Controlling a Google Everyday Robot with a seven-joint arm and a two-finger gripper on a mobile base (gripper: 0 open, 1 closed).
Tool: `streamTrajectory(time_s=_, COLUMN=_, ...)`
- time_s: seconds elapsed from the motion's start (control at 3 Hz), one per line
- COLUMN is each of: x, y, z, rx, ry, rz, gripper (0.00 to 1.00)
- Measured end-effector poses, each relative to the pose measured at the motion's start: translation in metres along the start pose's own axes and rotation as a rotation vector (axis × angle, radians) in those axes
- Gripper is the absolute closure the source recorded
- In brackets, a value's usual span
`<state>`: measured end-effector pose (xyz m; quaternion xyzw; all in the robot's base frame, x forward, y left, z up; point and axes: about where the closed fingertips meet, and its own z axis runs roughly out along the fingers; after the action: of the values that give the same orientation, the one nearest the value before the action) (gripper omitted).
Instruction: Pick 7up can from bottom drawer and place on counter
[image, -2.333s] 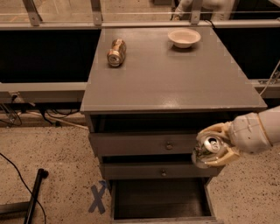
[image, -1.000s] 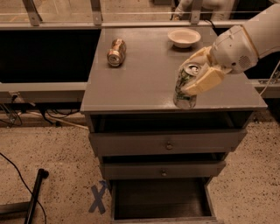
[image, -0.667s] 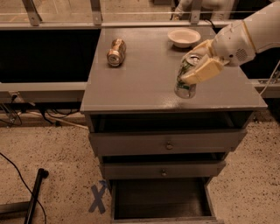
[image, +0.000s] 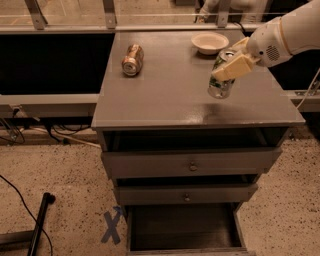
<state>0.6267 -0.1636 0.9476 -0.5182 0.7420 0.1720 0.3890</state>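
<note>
- Golden-brown can (image: 132, 59) lies on its side, left on the counter (image: 165, 95).
- Bottom drawer (image: 182, 227) stands open below, no can visible inside.
- 7up can (image: 219, 87) tilts low over the counter's right side, apparently for set-down.
- Gripper (image: 229, 66) is releasing its top.

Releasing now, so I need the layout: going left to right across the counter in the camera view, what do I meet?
Golden-brown can, on its side → 7up can in the gripper, at the counter's right. The bowl behind overlaps the can sideways, so unplaced.
</note>
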Motion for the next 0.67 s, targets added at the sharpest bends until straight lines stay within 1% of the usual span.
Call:
streamTrajectory(time_s=0.33, x=0.0281, y=-0.0145, z=0.0072, rx=0.049, ry=0.031, rz=0.126, gripper=0.35)
streamTrajectory(time_s=0.67, x=0.0266, y=-0.0137, z=0.01, rx=0.044, ry=0.03, rz=0.131, gripper=0.12)
